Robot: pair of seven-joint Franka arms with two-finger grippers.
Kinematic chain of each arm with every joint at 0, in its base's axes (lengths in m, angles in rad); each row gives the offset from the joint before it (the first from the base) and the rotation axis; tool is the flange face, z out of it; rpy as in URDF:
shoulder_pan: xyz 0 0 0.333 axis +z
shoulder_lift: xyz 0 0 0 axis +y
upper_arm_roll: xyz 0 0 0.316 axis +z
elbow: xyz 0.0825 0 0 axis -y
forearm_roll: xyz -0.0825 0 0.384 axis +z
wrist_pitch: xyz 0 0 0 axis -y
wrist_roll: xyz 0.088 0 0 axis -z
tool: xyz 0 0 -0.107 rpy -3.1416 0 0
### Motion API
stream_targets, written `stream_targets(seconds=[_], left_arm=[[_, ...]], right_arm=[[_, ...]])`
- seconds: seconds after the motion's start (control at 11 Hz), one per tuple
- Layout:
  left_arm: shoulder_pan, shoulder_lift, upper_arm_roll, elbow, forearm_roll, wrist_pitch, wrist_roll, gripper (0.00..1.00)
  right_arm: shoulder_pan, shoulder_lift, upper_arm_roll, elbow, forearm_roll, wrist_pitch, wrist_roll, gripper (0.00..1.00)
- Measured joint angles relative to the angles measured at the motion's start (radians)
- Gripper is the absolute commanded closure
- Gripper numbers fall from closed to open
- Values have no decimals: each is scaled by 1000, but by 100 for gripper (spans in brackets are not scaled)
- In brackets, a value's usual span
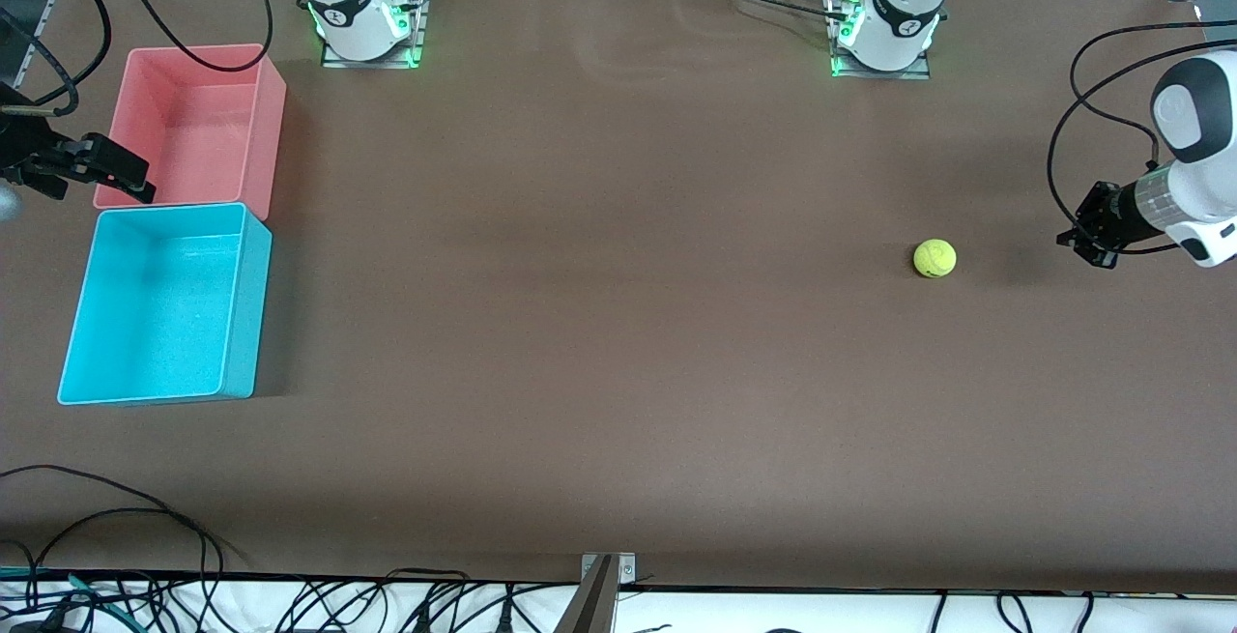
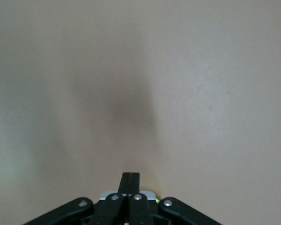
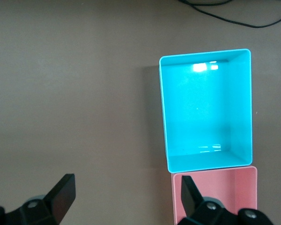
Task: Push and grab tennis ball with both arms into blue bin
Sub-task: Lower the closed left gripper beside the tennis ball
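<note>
The tennis ball (image 1: pixel 934 258) lies on the brown table toward the left arm's end. My left gripper (image 1: pixel 1087 242) is shut and empty, raised well above the table beside the ball on the side of the left arm's end of the table, with a gap between them. In the left wrist view the shut left gripper (image 2: pixel 131 176) shows over bare table and the ball is hidden. The blue bin (image 1: pixel 246 314) stands at the right arm's end. My right gripper (image 1: pixel 130 179) is open and empty over the pink bin's outer edge. In the right wrist view the right gripper (image 3: pixel 126 187) is open, with the blue bin (image 3: pixel 163 117) in sight.
A pink bin (image 1: pixel 273 130) stands against the blue bin, farther from the front camera; it also shows in the right wrist view (image 3: pixel 215 197). Black cables (image 1: pixel 145 517) lie at the table's front edge. The arm bases (image 1: pixel 367 24) stand along the back edge.
</note>
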Motion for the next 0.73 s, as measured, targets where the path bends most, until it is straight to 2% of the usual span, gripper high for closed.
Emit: stream_targets(seconds=[0.36, 0.73], left_arm=[[36, 27, 0, -89, -3, 169, -124, 100], [37, 62, -2, -196, -3, 355, -155, 100]], right_arm=[[0, 0, 0, 0, 0, 0, 0, 0], [0, 0, 0, 0, 0, 0, 0, 0]])
